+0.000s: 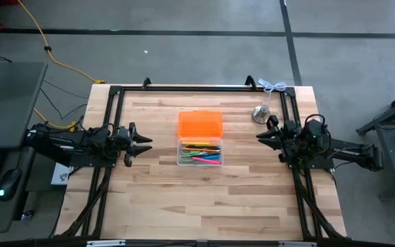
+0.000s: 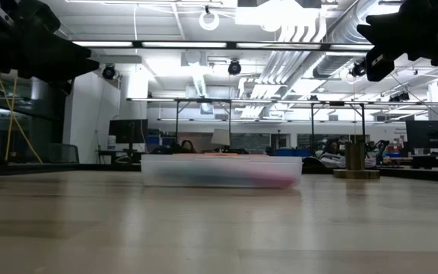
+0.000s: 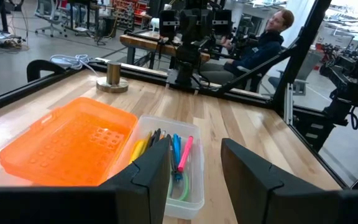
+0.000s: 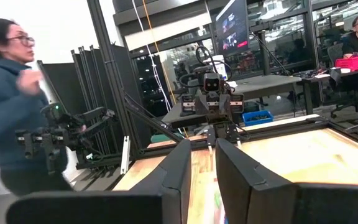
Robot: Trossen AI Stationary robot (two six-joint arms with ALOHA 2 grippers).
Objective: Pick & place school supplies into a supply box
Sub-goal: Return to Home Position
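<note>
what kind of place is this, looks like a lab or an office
Probably an open-plan robotics lab: exposed ceiling ducts overhead, desks with monitors in the room beyond the wooden table, and a person seated just behind the rig.

The counter (image 1: 204,206) lies bare across the lower half of the high view. At centre the supply box (image 1: 179,154) and its orange lid (image 1: 200,124) block the line between left claw (image 1: 146,142) and right claw (image 1: 260,137); a metal bell (image 1: 261,113) stands upper right.
</note>
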